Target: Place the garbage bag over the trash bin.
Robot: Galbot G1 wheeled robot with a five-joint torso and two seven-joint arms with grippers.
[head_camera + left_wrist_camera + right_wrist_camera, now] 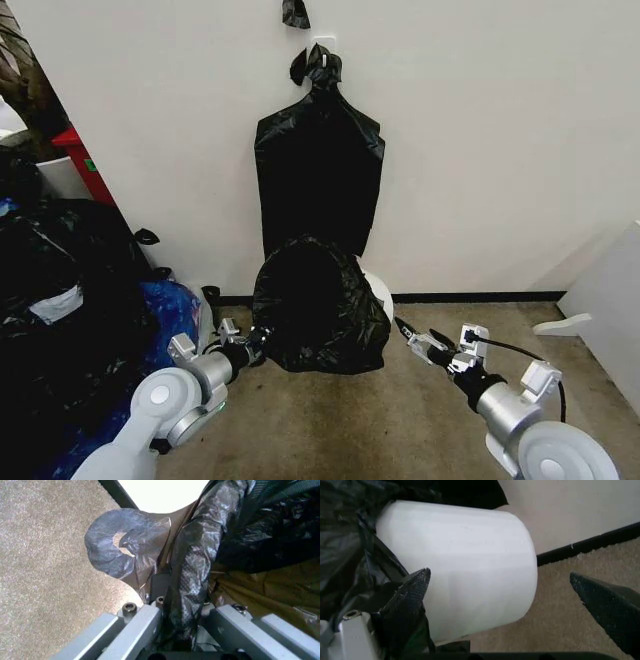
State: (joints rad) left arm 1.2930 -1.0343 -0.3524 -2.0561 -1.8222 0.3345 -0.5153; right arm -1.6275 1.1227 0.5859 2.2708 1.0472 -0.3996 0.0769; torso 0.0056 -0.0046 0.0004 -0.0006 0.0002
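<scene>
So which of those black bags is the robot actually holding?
The garbage bag draped over the trash bin, pinched by the left gripper; the flat bags hang untouched on the wall.

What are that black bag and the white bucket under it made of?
The garbage bag looks like thin, glossy plastic film: it crinkles, sags and catches light where the left gripper pinches it. The trash bin seems rigid white plastic, its wall smooth and matte. The right gripper is open beside it.
</scene>
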